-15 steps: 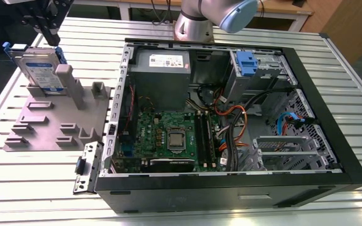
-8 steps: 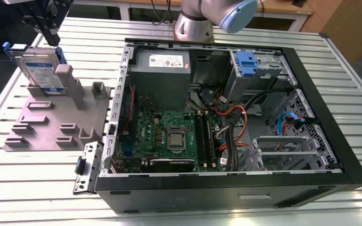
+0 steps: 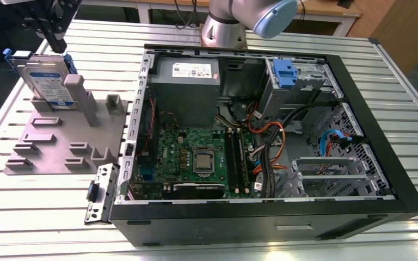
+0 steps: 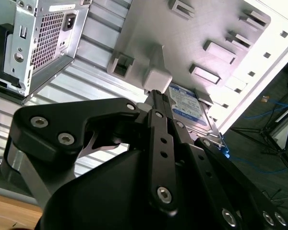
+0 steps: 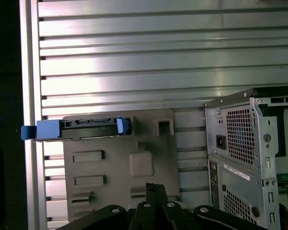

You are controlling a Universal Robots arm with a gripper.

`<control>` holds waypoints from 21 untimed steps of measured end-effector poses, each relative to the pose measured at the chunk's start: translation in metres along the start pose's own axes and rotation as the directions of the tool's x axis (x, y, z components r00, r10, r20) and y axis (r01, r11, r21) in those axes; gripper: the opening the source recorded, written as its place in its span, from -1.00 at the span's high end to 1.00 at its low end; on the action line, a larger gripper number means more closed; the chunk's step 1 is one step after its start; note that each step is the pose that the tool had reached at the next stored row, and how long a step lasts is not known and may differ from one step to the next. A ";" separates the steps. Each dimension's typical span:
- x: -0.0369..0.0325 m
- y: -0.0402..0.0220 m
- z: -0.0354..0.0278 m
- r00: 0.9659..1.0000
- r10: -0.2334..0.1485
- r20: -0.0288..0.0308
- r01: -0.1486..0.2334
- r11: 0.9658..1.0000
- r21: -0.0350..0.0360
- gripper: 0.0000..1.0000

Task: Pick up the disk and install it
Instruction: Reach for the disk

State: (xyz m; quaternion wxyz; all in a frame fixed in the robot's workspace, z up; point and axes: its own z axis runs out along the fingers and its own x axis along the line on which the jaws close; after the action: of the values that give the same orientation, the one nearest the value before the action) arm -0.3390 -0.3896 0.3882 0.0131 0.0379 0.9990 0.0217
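The disk (image 3: 47, 82) stands on edge in a slot of the grey fixture plate (image 3: 56, 149), at about 10 o'clock in the exterior view. It is well apart from the open computer case (image 3: 383, 179), which lies on its side at 3 o'clock of the plate. Held upright like that, with its blue bracket (image 5: 38, 130) along the upper edge, the disk offers that edge to a grasp from above. I take that to be the holder's purpose.

The gripper (image 3: 55, 48) hangs close over the disk, at its 12 o'clock, and whether it touches I cannot tell. In the second wrist view its 2 fingers (image 4: 159, 129) meet at the tips, pressed together on nothing, with the disk's blue and white label beyond them. By my reading, the pick-up is not yet made.

Inside the case, a drive cage (image 3: 307, 81) with 1 blue tab (image 3: 285, 73) sits at 1 o'clock of the motherboard (image 3: 194, 157), beside the power supply (image 3: 187, 81). It looks like the place meant for the disk. Everything rests on a slatted aluminium table (image 3: 20, 228).
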 end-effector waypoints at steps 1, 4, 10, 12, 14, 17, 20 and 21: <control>0.0017 0.0005 0.0001 1.000 0.000 0.000 0.000 1.000 0.000 0.79; 0.0100 0.0041 0.0005 1.000 0.000 0.000 0.000 1.000 0.000 0.79; 0.0316 0.0046 0.0011 1.000 0.000 0.000 0.000 1.000 0.000 0.79; 0.0357 0.0044 0.0012 1.000 0.000 0.000 0.000 1.000 0.000 0.79; 0.0363 0.0043 0.0013 1.000 0.000 0.000 0.000 1.000 0.000 0.79; 0.0366 0.0043 0.0013 1.000 0.000 0.000 0.000 1.000 0.000 0.79; 0.0366 0.0043 0.0013 1.000 0.000 0.000 0.000 1.000 0.000 0.79; 0.0366 0.0043 0.0014 1.000 0.000 0.000 0.000 1.000 0.000 0.79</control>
State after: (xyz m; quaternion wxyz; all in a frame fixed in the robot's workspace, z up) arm -0.3751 -0.3824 0.3862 0.0129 0.0379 0.9990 0.0217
